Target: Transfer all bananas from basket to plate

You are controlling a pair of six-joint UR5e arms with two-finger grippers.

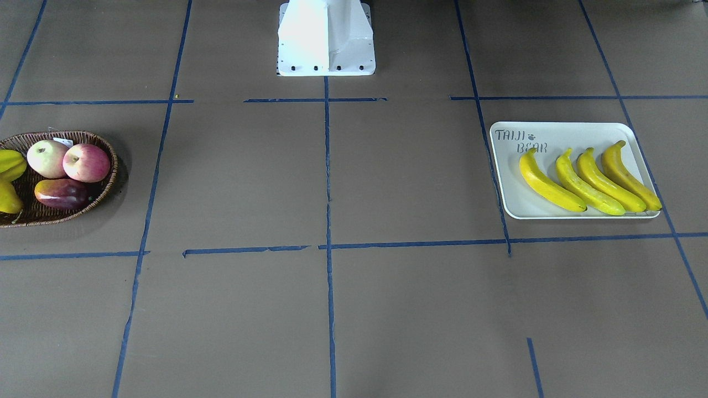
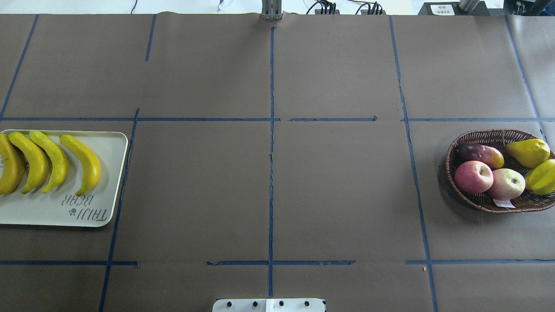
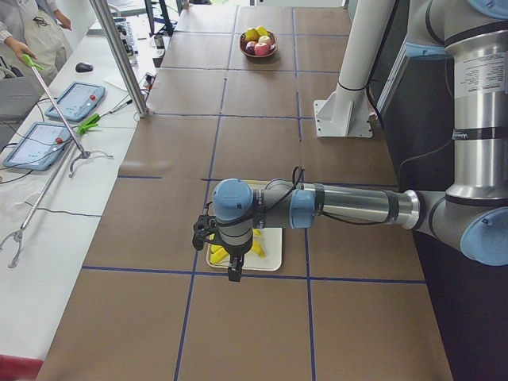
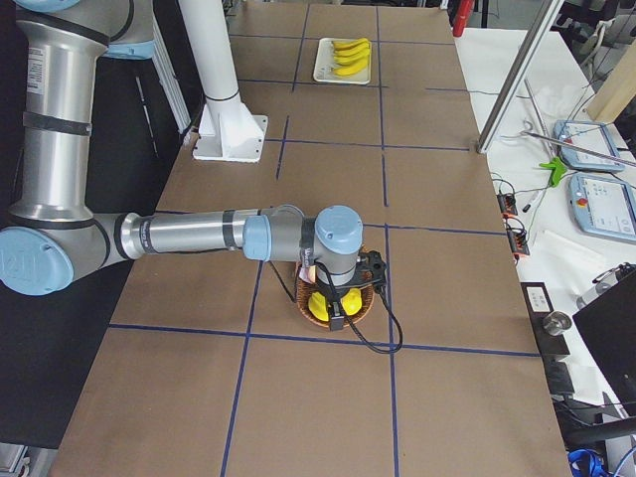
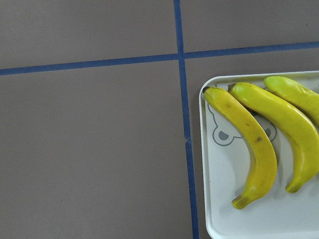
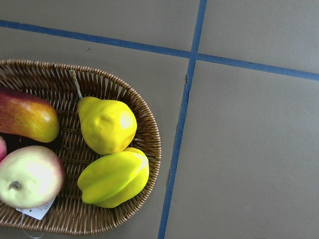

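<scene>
Several yellow bananas [image 1: 589,179] lie side by side on the off-white plate [image 1: 553,132], which also shows in the overhead view as the plate [image 2: 43,212] and in the left wrist view as the plate [image 5: 219,209]. The wicker basket [image 1: 105,149] holds two apples, a mango, a pear and a starfruit; I see no banana in it. My left gripper [image 3: 232,272] hangs above the plate and my right gripper [image 4: 336,318] above the basket. Both show only in the side views, so I cannot tell whether they are open or shut.
The brown table is crossed by blue tape lines. The white robot base [image 1: 326,50] stands at the middle of the robot's edge. A bench with tablets, cables and a person [image 3: 32,36] runs along the far side.
</scene>
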